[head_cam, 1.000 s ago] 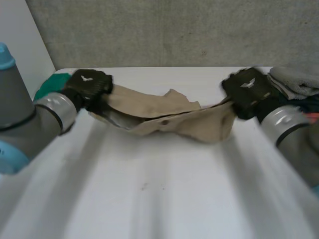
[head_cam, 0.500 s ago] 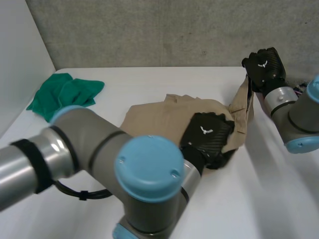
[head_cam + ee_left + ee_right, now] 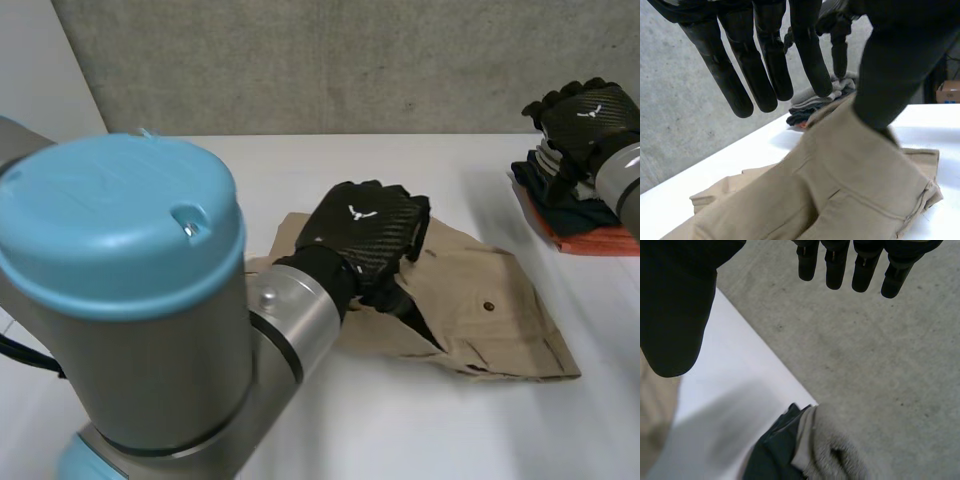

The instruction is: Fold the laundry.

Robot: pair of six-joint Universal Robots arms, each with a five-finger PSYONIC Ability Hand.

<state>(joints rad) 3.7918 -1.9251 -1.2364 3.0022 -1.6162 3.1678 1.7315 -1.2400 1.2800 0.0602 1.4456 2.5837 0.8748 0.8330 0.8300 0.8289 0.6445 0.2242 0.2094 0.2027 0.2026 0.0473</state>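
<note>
Okay, shorts (image 3: pixel 500 325) lie part-folded mid-counter (image 3: pixel 420 430), left hand (image 3: pixel 365 235) on them.
Left fingers (image 3: pixel 810 60) are straight, thumb touching the cloth, gripping nothing. The shorts' long axis runs from under that palm toward the counter's right edge. Right hand (image 3: pixel 585 115) hovers over the folded stack (image 3: pixel 565 215) at the far right corner, fingers (image 3: pixel 832 270) extended and empty. Left is nearer, so the next fold is probably its job.

Plain tan shorts (image 3: pixel 490 310) against a white tabletop (image 3: pixel 300 170). The left robot hand (image 3: pixel 365 235) and right robot hand (image 3: pixel 585 115) are black with a fine weave. Folded pile (image 3: pixel 562 205): grey, dark navy, orange-red. Speckled grey wall (image 3: pixel 300 60).
</note>
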